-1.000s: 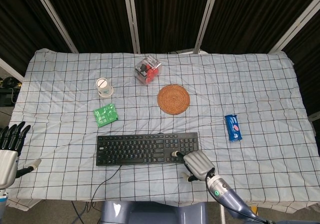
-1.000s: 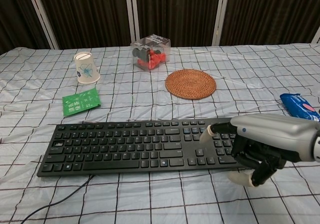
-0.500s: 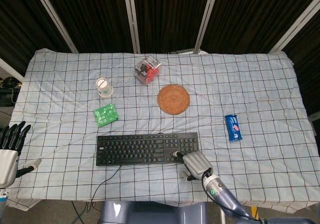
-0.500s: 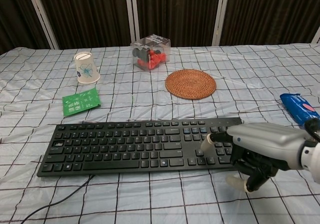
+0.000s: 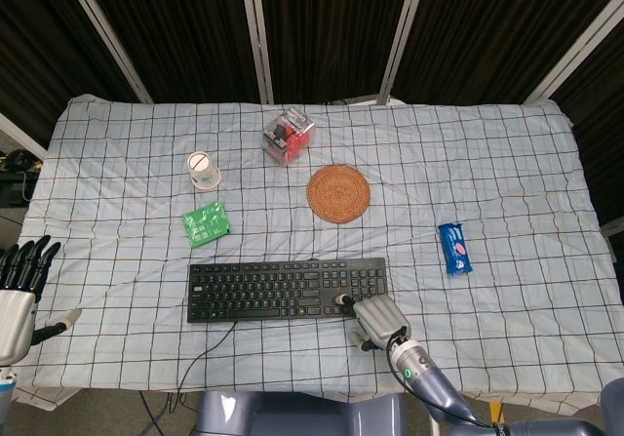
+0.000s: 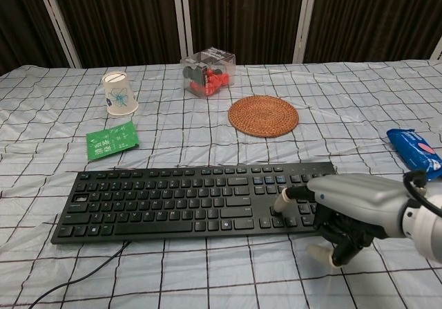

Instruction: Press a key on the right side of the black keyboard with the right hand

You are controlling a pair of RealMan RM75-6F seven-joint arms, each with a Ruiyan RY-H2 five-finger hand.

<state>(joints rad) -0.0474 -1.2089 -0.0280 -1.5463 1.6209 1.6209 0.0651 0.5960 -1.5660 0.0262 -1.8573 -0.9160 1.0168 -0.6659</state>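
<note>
The rigid black keyboard (image 6: 193, 200), lying flat near the worktop's (image 5: 507, 173) front edge, needs no grasp: its light, springy right-side keys are met by one extended fingertip (image 6: 280, 202) of the otherwise curled, empty right robot hand (image 6: 349, 209).

Robot lab / teleop test cell, not a home or office. Evidence: table (image 5: 546, 153) covered with a blue-and-white checked cloth (image 6: 55, 136), wrinkled, hanging over the front edge — boxed in at the back by dark panels (image 5: 322, 26) set in pale metal framing (image 5: 256, 36). Props are an unrelated mix spread well apart: black keyboard (image 5: 283, 290) with trailing cable (image 6: 76, 278), woven coaster (image 5: 338, 193), upturned paper cup (image 5: 203, 170), green packet (image 5: 205, 223), blue snack pack (image 5: 454, 248), clear box of red and black parts (image 5: 289, 134). Looks like a staged manipulation set — nothing personal or domestic around.
</note>
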